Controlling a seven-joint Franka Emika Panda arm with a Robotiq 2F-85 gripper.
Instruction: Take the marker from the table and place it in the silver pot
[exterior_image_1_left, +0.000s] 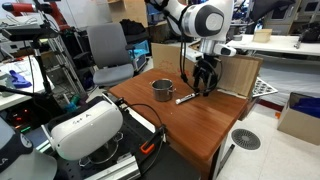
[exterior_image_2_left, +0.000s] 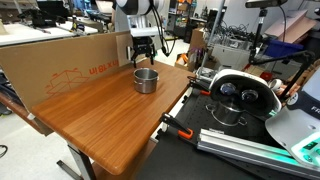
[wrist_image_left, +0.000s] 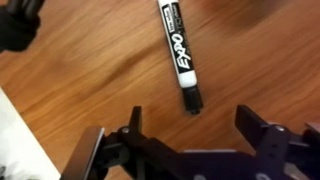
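Black Robotiq gripper (wrist_image_left: 190, 140) hovers, jaws apart, over white black-capped Expo marker (wrist_image_left: 180, 55) lying flat on brown wooden table (wrist_image_left: 90, 70), near round silver metal pot (exterior_image_1_left: 162, 90); risk: marker sits ahead of the fingers, not between; closing now could clip its tip and roll it away

Robotics laboratory, or possibly a shared workshop; the blurred background does not settle it. Indicators: a white robot arm (exterior_image_1_left: 195, 20) standing at a wooden tabletop (exterior_image_1_left: 190, 125); a white headset (exterior_image_2_left: 238, 92) lying near black cables (exterior_image_1_left: 145, 122) and what appears to be an orange-handled clamp (exterior_image_2_left: 176, 128); a grey office chair (exterior_image_1_left: 108, 50); equipment racks (exterior_image_1_left: 30, 45) crowded with wiring; a large cardboard box (exterior_image_2_left: 70, 60) along the tabletop's far edge; further workbenches (exterior_image_1_left: 285, 45) in an open room behind.
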